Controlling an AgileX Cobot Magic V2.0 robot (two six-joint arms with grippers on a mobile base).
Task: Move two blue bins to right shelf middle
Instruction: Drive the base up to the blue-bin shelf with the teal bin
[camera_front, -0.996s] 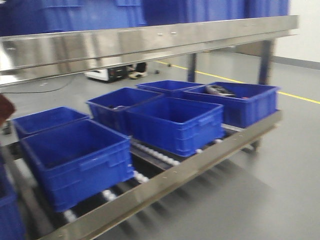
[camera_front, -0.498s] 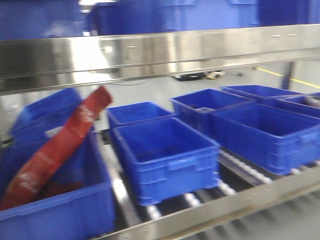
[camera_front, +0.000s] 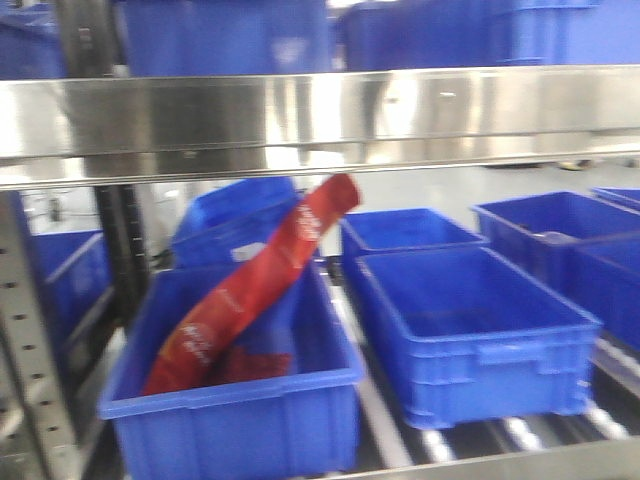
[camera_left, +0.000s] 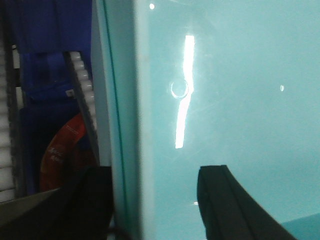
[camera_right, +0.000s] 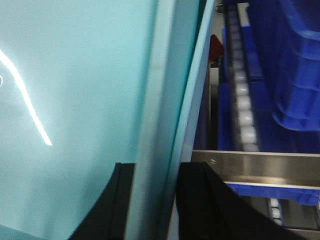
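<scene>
In front of me stands a stainless-steel rack, its wide brushed front rail catching bright glare. Below it, dark blue bins sit on white roller tracks; one at the left holds a tilted red package. A perforated upright post rises at the left. Grey floor shows beyond, blurred.

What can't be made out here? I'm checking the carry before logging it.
- Pale blue plastic bin: both wrist views show only its wall and rim; contents and any second bin are cut off.
- Front view: neither gripper nor pale bin appears.
- Red printed bag in the dark blue crate: lettering blurred.
</scene>
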